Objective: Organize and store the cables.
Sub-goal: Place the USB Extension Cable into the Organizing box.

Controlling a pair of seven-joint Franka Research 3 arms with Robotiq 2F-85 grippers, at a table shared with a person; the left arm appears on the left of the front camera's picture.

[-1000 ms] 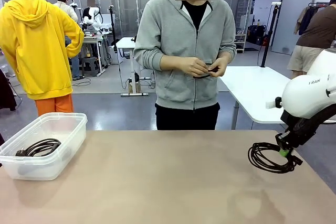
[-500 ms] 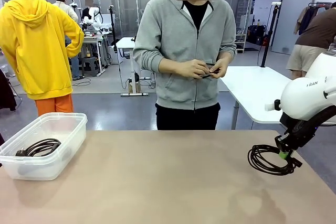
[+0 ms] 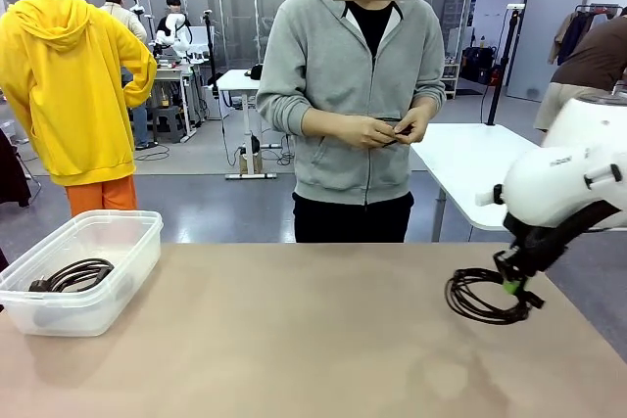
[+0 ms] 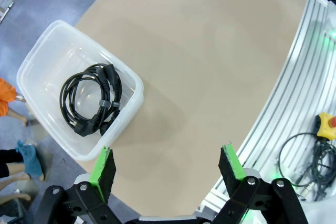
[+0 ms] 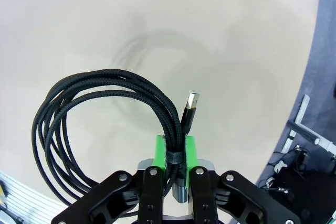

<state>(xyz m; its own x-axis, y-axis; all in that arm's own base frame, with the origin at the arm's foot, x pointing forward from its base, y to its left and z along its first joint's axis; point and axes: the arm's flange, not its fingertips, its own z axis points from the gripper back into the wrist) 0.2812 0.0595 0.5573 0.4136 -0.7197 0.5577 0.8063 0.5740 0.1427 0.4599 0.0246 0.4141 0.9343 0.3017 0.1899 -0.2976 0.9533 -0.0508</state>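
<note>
My right gripper (image 3: 509, 285) (image 5: 175, 156) is shut on a coiled black cable (image 3: 482, 297) (image 5: 100, 114), pinching the bundle at its tie band; a USB plug end sticks up beside the green pads. The coil hangs just above the table at the right. A second coiled black cable (image 3: 73, 275) (image 4: 90, 99) lies inside the clear plastic bin (image 3: 122, 271) (image 4: 42, 51) at the table's left edge. My left gripper (image 4: 167, 167) hangs open high over the table near the bin, with nothing between its fingers. The person across the table holds another dark cable (image 3: 390, 131) in both hands at waist height.
The tan table (image 3: 294, 340) is bare between the bin and the held coil. In the left wrist view a ribbed white rail (image 4: 299, 93) borders the table, with loose wiring and a red-topped button beyond it. A white table (image 3: 470, 163) stands behind the person.
My right gripper has carried the coil a little leftward, toward the table's middle. The person shifted slightly while handling their cable. The bin has not moved.
</note>
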